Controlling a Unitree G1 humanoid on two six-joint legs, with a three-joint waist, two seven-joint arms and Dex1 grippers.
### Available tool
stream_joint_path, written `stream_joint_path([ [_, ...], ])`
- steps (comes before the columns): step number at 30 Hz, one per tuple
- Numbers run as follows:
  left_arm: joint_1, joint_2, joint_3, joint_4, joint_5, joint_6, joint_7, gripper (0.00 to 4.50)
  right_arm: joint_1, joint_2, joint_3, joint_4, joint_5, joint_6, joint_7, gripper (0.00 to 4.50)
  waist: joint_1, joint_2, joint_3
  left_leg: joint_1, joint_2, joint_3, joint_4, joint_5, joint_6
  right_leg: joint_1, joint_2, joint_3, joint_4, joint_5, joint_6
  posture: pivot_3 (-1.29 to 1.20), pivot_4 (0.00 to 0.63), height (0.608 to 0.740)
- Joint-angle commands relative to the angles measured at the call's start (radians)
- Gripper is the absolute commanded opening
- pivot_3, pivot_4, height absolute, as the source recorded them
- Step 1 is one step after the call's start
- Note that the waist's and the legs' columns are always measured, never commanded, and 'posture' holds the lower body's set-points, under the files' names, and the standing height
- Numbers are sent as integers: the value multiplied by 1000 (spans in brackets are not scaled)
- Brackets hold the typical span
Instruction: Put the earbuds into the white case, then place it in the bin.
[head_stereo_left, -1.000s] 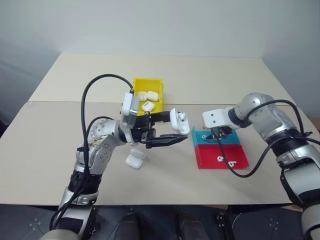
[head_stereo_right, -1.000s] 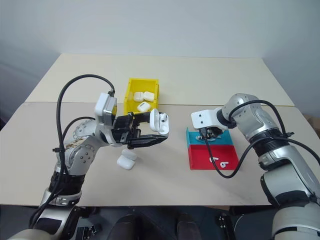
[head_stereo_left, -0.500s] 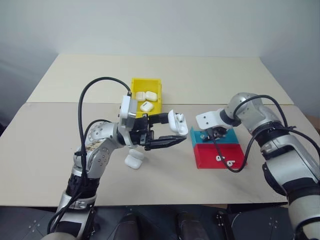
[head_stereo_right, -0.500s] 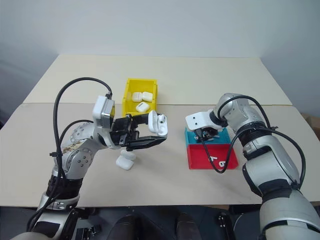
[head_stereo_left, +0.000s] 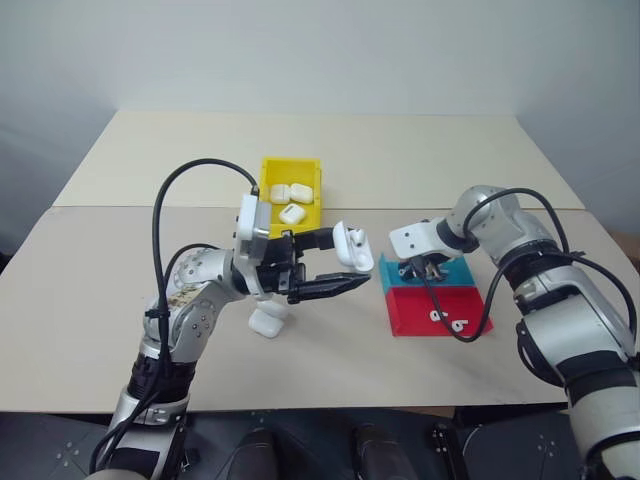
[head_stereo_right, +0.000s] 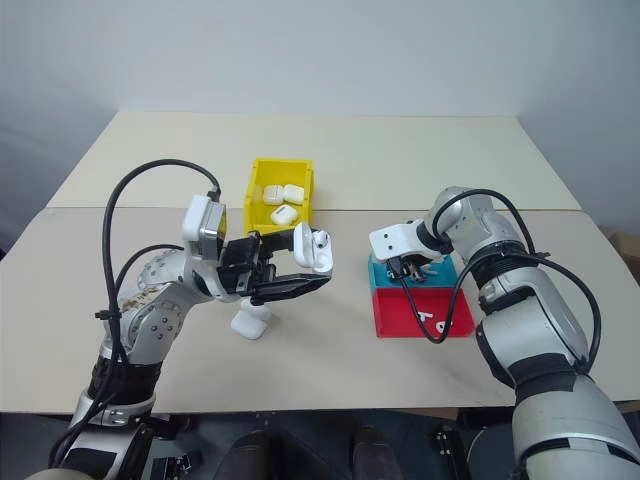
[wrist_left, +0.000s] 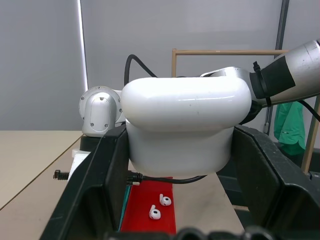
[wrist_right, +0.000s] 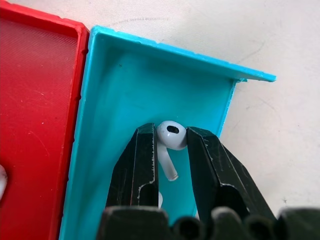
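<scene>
My left gripper (head_stereo_left: 340, 262) is shut on the white case (head_stereo_left: 352, 246), held in the air above the table's middle with its lid open; one earbud (head_stereo_right: 322, 240) shows in its top. In the left wrist view the case (wrist_left: 185, 125) fills the space between the fingers. My right gripper (wrist_right: 170, 134) points down into the teal tray compartment (wrist_right: 125, 100), shut on an earbud (wrist_right: 171, 134). Two more earbuds (head_stereo_left: 437, 316) lie in the red compartment (head_stereo_left: 415, 303). The yellow bin (head_stereo_left: 292, 161) stands behind the left gripper.
Three white cases (head_stereo_left: 292, 200) lie inside the bin. Another white case (head_stereo_left: 268, 322) lies on the table under my left forearm. The teal-and-red tray (head_stereo_left: 388, 268) sits right of centre. Black cables loop off both wrists.
My right gripper sank a little into the teal compartment and its fingers closed onto the earbud there. The left gripper kept still with the case.
</scene>
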Motion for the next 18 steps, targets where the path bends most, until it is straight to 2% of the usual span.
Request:
stream_joint_path([
  [1,-19,3,9,-24,-13,-6,-2,2776,41,-9,-38,-43,31,43,16,659,0,0,0,0,0,0,0,0,0,0,0,0,0,0,0,0,150,740],
  [5,-30,4,7,-2,-10,-12,-15,2776,84,-33,-193,-208,190,264,51,659,3,0,0,-1,0,0,0,0,0,-1,0,0,0,0,0,0,150,740],
  [10,-68,1,-2,41,0,-26,-46,2776,302,-112,-457,-722,516,686,65,659,18,2,2,-5,0,-1,0,0,0,-3,0,-1,1,0,0,0,150,740],
  [13,-97,-6,-5,76,9,-34,-58,2776,446,-103,-679,-1013,801,955,-13,659,28,2,2,-6,0,-2,0,0,1,-2,0,-2,0,0,0,0,150,740],
  [18,-116,-10,-9,102,17,-40,-72,2776,529,-53,-866,-1254,1139,1222,-191,659,26,2,2,-4,0,-1,0,-1,1,-2,0,-1,-2,0,0,0,150,740],
])
